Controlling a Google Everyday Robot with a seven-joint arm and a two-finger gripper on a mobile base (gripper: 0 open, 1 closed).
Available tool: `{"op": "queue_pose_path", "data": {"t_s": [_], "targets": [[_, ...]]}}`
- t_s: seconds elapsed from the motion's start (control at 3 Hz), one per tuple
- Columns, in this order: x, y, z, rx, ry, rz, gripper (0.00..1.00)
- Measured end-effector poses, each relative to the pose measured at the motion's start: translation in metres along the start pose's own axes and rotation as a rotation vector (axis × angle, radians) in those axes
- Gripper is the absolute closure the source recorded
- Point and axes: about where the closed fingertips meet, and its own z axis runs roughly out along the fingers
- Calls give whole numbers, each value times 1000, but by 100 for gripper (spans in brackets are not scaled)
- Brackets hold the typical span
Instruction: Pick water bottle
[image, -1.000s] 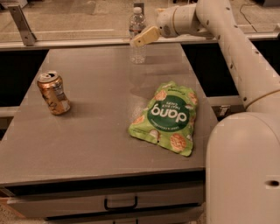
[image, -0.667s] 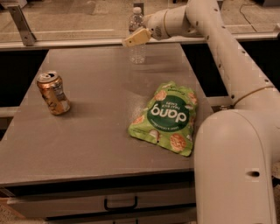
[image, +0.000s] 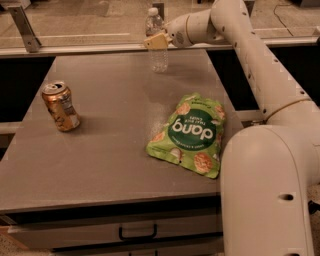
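The water bottle (image: 159, 60) is a small clear bottle with a white cap. It leans slightly left at the far edge of the grey table (image: 100, 130), a little right of centre. My gripper (image: 156, 41) reaches in from the right on the white arm. Its tan tip sits at the bottle's mid-height and covers the label area. I cannot tell whether it touches the bottle.
An orange-brown drink can (image: 60, 106) stands at the table's left. A green snack bag (image: 192, 134) lies flat right of centre. My arm's large white body (image: 270, 190) fills the lower right. A rail (image: 75, 49) runs behind the table.
My gripper has moved left along the far edge, from just right of the bottle to right at its middle. The bottle has tipped slightly to the left; the can and bag have not moved.
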Motion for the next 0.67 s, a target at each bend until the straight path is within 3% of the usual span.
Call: {"op": "queue_pose_path", "data": {"t_s": [0.33, 0.67], "targets": [[-21, 17, -17, -33, -64, -9, 86], [-62, 61, -38, -136, -168, -67, 100]]}}
